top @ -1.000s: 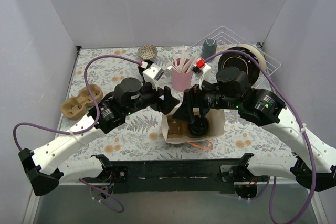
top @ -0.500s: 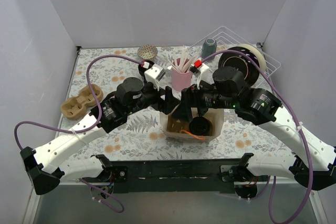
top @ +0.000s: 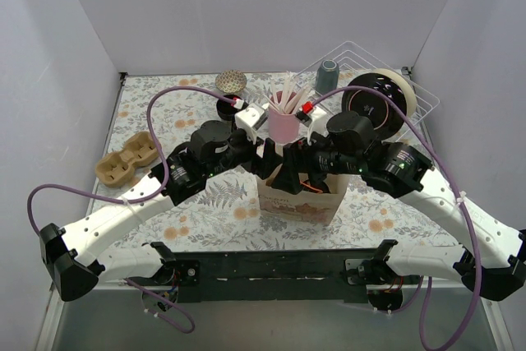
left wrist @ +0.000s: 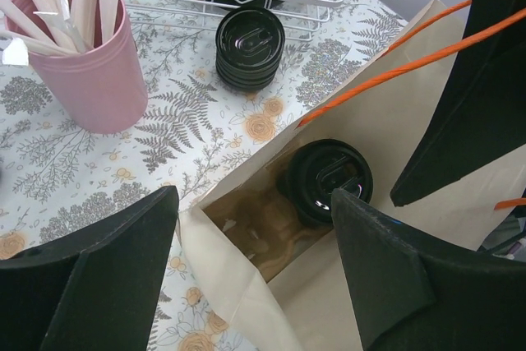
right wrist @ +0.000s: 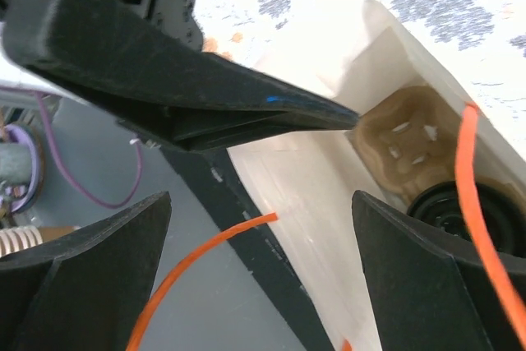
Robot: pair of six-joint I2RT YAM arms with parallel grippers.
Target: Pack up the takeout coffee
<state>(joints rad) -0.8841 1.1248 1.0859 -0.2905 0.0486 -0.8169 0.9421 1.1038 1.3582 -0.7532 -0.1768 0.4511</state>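
Observation:
A takeout coffee (left wrist: pixel 329 178) with a glossy black lid stands inside the open cream paper bag (top: pixel 300 201), beside a brown cup carrier (left wrist: pixel 263 232). The right wrist view shows its lid (right wrist: pixel 472 213) too. A stack of black lids (left wrist: pixel 249 45) sits on the table by the wire rack. My left gripper (left wrist: pixel 255 201) is open over the bag's mouth, with the bag's corner between its fingers. My right gripper (right wrist: pixel 261 203) is open and straddles the bag's near wall (right wrist: pixel 304 178), one finger inside and one outside. In the top view both grippers (top: pixel 267 163) (top: pixel 293 177) meet above the bag.
A pink cup of wooden stirrers (top: pixel 283 121) stands just behind the bag. The wire rack (top: pixel 415 96) at the back right holds a black plate and a grey-blue tumbler (top: pixel 328 73). An empty brown carrier (top: pixel 125 159) lies at the left. Orange bag handles (left wrist: pixel 411 59) cross between the fingers.
The bag has come up from lying low and open toward the camera to standing upright. Both arms are still over its mouth. The grippers' openings look the same.

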